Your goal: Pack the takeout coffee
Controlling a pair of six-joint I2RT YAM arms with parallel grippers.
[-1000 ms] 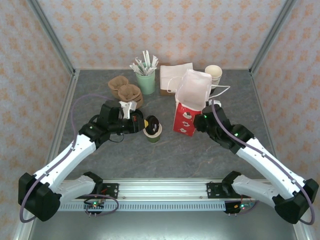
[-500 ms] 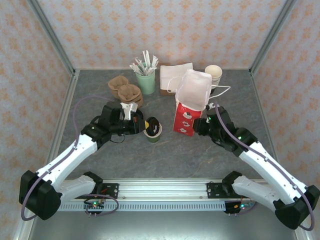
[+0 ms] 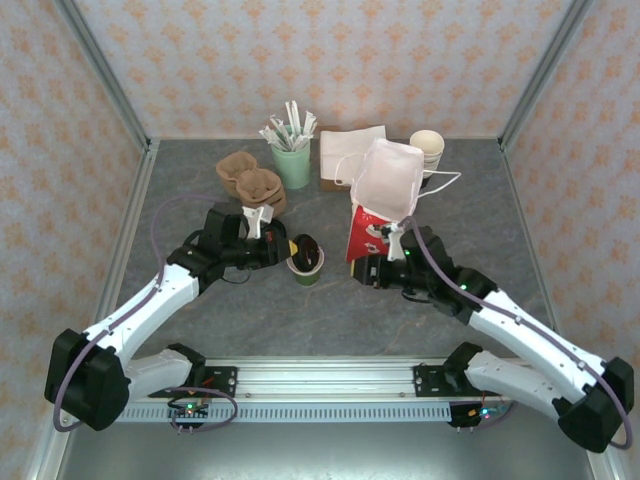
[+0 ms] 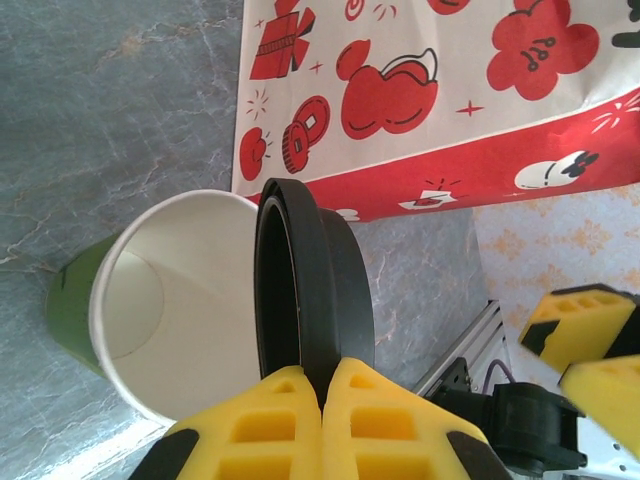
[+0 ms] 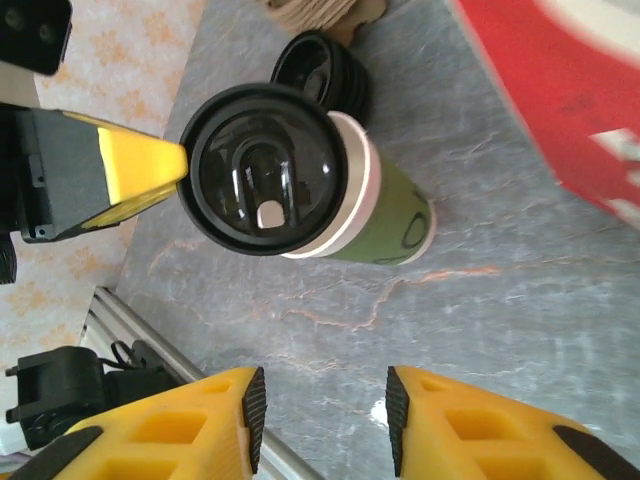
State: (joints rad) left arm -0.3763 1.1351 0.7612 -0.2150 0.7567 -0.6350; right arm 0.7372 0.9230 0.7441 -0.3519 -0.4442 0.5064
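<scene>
The right gripper (image 5: 325, 400), released, swings to the cup's (image 3: 305, 264) 3 o'clock, likely steadying it while the left gripper (image 4: 322, 375) clenches the lid (image 4: 310, 285).

Top external: fixed high behind the rig, facing down and forward across the table (image 3: 300, 320). Left wrist: close, facing cup (image 4: 170, 300) and lid (image 4: 310, 290), red bag (image 4: 430, 90) behind. Right wrist: close, from the opposing side; shares cup, lid, red bag.
</scene>
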